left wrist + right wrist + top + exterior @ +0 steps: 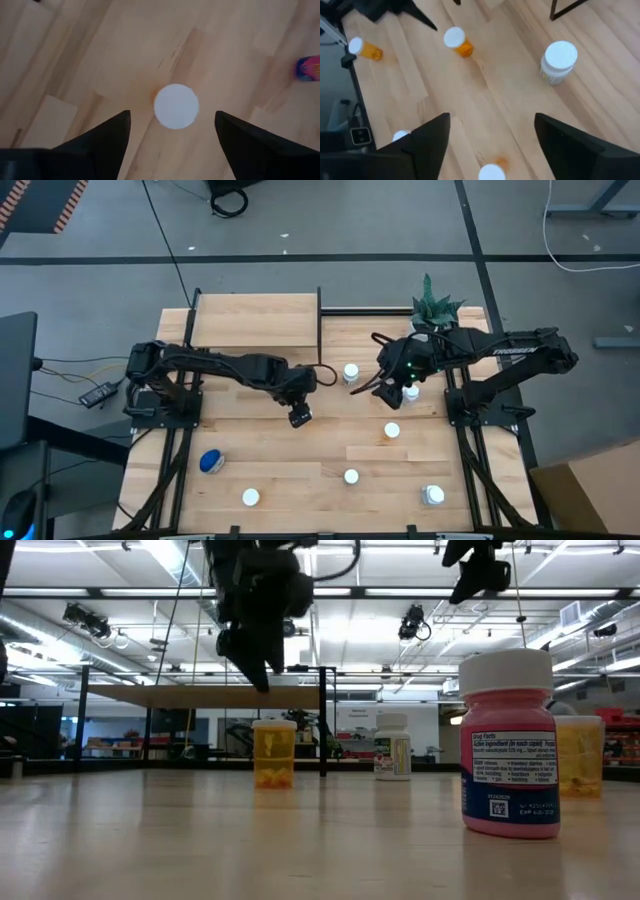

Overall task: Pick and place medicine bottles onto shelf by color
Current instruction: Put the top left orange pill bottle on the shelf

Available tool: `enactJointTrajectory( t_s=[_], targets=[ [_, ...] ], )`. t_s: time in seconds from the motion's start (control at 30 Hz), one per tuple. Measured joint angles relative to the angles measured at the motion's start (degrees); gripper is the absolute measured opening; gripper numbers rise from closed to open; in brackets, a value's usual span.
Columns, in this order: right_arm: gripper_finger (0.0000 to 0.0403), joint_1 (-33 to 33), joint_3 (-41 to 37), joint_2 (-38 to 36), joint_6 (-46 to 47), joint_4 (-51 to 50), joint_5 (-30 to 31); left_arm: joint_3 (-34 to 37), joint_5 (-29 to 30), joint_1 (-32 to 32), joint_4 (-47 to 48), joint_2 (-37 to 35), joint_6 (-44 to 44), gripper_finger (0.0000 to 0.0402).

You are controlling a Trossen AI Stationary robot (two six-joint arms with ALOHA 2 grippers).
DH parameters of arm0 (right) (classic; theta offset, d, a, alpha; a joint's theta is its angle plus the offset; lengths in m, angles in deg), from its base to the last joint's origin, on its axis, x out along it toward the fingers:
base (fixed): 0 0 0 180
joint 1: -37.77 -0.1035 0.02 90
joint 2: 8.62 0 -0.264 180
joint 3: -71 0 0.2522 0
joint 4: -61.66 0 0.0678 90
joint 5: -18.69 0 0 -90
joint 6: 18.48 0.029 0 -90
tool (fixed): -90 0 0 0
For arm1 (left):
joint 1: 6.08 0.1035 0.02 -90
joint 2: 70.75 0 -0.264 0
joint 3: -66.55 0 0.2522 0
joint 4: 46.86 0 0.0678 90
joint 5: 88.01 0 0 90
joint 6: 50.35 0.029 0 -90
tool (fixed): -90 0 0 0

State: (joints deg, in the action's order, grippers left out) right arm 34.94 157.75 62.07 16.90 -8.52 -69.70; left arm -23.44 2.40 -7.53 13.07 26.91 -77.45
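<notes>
left gripper [299, 417] centre-left of the high view, fingers spread, gripping nothing, above a white-capped orange bottle [175, 106] | right gripper [383, 388] right of centre, fingers apart, empty, beside a white bottle [351, 372] | shelf [255, 320] top centre, bare | other bottles scattered lower frame, blue bottle [210, 462] lower left

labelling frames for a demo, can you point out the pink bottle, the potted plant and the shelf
pink bottle [510, 755]: low view, on its printed label.
potted plant [434, 307]: high view, on the green leaves.
shelf [255, 320]: high view, on the bare middle of its wood board.
</notes>
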Motion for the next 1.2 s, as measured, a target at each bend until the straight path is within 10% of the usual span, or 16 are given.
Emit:
enactJointTrajectory(
  t_s=[1.2],
  targets=[
    [0.0305, 0.02, 0.04, -0.02, 7.13, 2.49, 0.1, 0.04, 1.07, -3.0, -3.14, 8.26, 4.4, 0.035]
  ],
)
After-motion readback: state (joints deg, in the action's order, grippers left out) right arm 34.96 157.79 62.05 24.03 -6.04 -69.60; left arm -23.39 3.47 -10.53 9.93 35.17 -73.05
